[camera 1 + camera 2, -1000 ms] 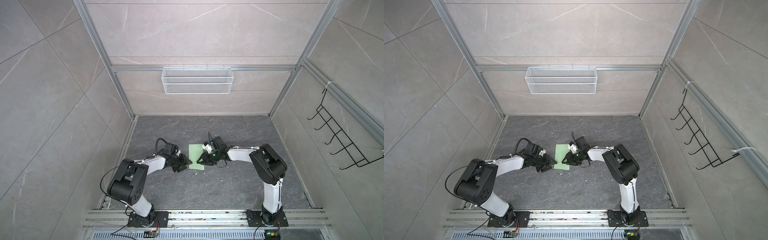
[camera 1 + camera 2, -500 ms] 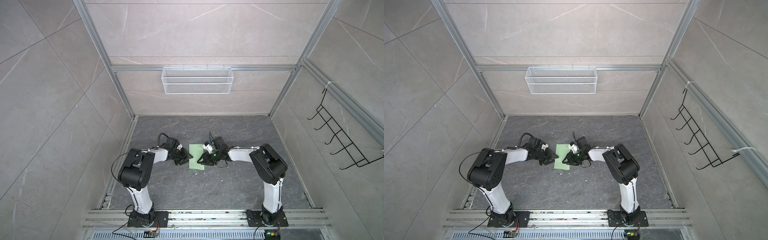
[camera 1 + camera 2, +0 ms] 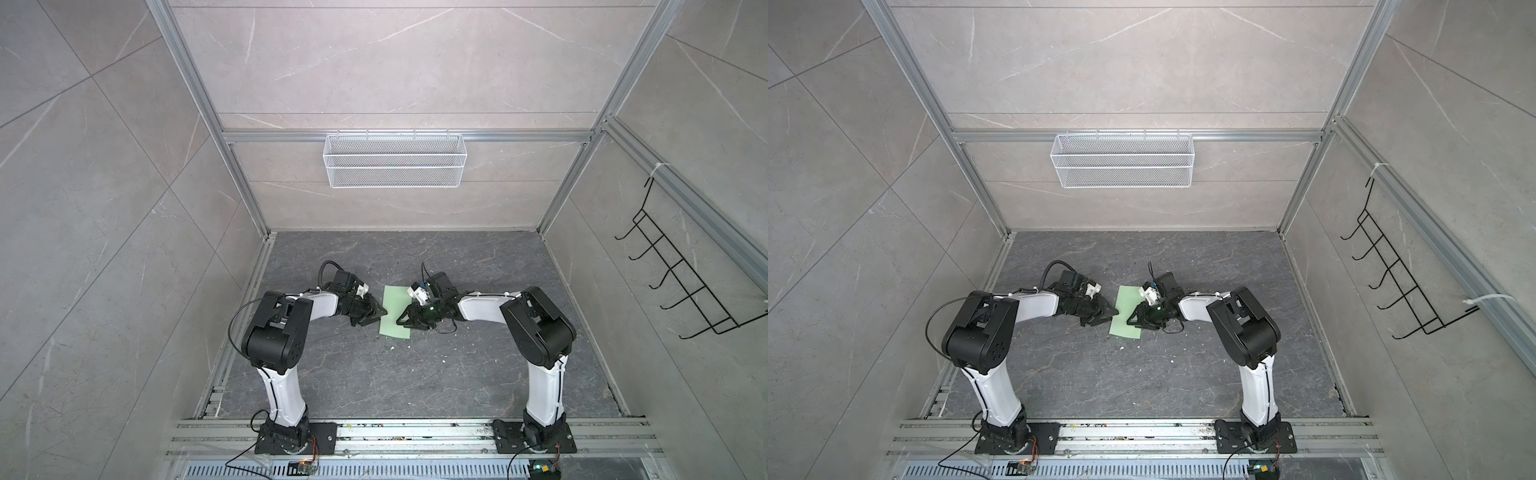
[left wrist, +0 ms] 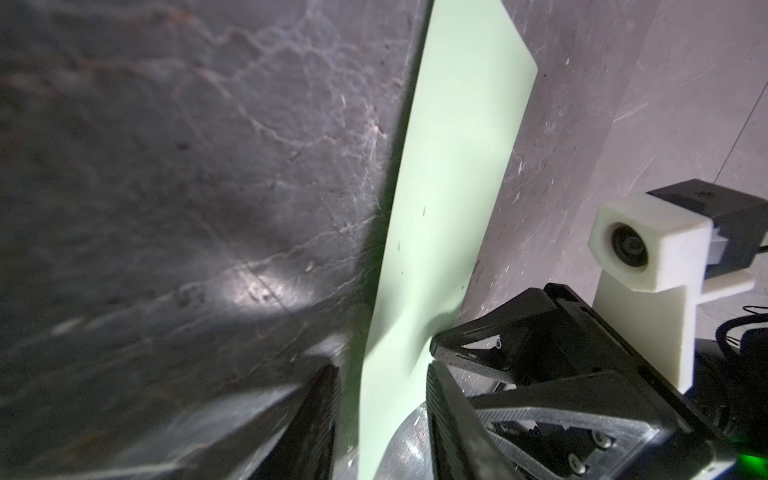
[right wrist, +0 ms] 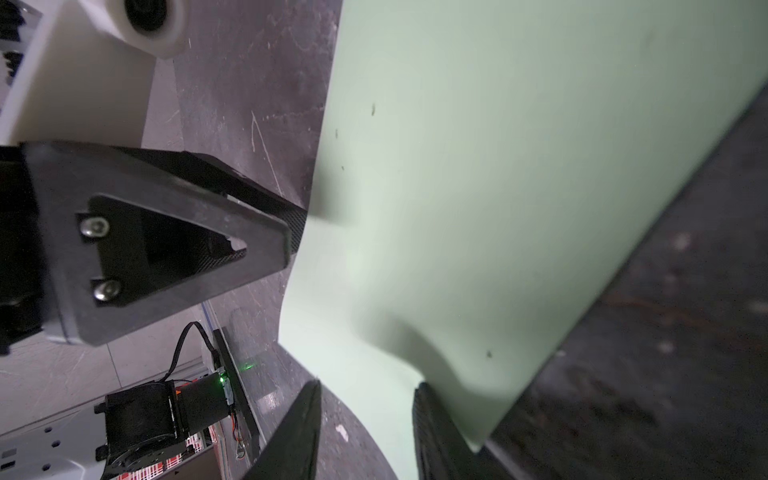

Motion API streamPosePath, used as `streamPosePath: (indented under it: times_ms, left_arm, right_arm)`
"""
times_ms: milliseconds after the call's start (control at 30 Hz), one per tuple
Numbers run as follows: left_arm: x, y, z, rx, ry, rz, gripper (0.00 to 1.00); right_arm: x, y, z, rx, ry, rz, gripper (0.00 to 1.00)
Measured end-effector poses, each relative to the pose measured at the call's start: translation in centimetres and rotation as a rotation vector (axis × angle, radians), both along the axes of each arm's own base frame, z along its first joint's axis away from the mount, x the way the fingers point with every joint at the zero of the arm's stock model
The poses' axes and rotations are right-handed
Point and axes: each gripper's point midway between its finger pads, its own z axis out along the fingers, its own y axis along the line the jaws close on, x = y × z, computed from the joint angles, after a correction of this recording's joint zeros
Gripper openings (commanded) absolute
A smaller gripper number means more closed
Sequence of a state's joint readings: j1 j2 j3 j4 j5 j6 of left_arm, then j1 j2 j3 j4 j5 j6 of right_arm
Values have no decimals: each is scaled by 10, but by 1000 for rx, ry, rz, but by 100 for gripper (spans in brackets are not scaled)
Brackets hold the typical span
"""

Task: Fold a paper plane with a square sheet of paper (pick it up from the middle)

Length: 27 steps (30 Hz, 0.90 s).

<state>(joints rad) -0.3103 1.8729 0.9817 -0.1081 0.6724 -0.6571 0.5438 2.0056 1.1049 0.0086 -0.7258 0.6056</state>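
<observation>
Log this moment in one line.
paper sheet: on table | left pincer: open at its edge | right pincer: open at opposite edge

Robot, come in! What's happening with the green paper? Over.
Both open: left gripper and right gripper, jaws straddling opposite edges of the paper. Paper not lifted, buckled by the right jaws. Nothing in the way.

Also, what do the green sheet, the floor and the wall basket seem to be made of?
Green sheet: thin matte paper, apparently; its edge buckles softly in the wrist views. Floor: dark veined stone or a stone-look slab, slight sheen, scratched. Basket: white-coated wire mesh, probably metal.
</observation>
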Motion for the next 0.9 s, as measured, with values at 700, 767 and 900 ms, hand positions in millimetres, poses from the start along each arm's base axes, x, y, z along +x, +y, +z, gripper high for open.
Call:
streamPosePath:
  times_ms: [700,767,900]
  left_arm:
    - [-11,-15,-2,-140,6,-139,33]
    - [-11,-17,-2,-152,7,-146,30]
    - [-9,-17,-5,-151,2,-144,13]
  right_arm:
    - [0,1,0,61,13,78,41]
    - [-1,1,0,65,12,89,41]
    - [0,-1,2,61,0,105,41]
